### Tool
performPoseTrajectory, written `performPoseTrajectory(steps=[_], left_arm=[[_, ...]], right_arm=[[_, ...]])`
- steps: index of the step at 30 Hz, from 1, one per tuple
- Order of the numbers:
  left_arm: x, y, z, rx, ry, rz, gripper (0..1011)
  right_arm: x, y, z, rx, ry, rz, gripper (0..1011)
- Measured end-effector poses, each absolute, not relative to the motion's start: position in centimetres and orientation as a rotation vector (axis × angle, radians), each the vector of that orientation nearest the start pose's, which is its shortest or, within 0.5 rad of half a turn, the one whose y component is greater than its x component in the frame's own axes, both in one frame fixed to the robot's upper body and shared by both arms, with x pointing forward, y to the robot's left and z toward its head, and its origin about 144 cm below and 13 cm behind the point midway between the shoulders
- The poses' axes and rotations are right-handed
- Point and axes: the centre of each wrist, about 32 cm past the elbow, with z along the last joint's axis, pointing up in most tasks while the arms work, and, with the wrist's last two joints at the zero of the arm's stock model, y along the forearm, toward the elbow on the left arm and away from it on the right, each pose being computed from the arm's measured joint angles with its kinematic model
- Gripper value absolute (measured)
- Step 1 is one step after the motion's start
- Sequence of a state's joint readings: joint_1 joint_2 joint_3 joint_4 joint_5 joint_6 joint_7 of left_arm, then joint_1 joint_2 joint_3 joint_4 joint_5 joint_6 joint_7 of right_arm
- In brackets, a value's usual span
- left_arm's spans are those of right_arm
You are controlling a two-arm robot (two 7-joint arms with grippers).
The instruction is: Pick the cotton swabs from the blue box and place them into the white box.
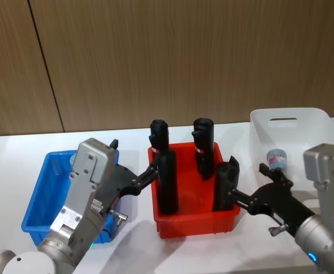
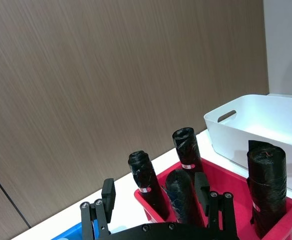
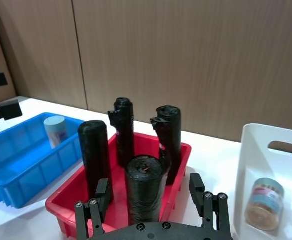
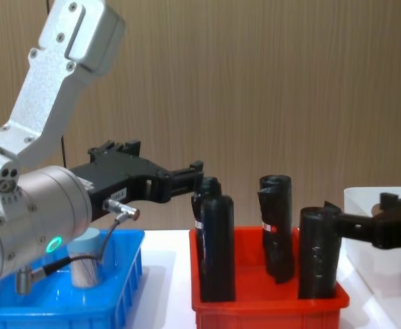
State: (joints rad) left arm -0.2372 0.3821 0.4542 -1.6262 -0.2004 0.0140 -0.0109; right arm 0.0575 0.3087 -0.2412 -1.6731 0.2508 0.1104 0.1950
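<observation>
One tub of cotton swabs (image 3: 55,130) with a pale blue lid stands upright in the blue box (image 3: 16,160), near its far end; in the chest view the same tub (image 4: 85,262) shows behind the cable of the left arm. A second tub (image 3: 264,204) lies inside the white box (image 3: 255,165), close to the near wall. In the head view this tub (image 1: 277,158) shows at the near left part of the white box (image 1: 315,123), just beyond the right hand.

The left hand (image 1: 133,164) hangs above the gap between the blue box (image 1: 38,200) and the red bin (image 1: 224,220). Its two fingers (image 2: 108,192) are spread wide and hold nothing. The fingers point toward the black rolls (image 1: 167,180) but they do not touch them.

The right hand (image 1: 249,185) hangs above the desk (image 1: 7,165), between the red bin and the white box. Its fingers (image 3: 195,186) are also wide apart and empty. One fingertip is very near to the nearest black roll (image 1: 226,185); I cannot tell if it touches.

The red bin stands between the two boxes and carries four black rolls, all upright. The blue box is at the left of the desk, the white box at the right.
</observation>
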Motion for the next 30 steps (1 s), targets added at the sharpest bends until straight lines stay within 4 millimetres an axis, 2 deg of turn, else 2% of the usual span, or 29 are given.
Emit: performPoseTrajectory(steps=[30], left_arm=[[49.2,19.8,120.4,0.061,-0.268,1.124,1004]], right_arm=[[50.8,-21.6,117.0,-0.132,0.002,-1.044,1002]])
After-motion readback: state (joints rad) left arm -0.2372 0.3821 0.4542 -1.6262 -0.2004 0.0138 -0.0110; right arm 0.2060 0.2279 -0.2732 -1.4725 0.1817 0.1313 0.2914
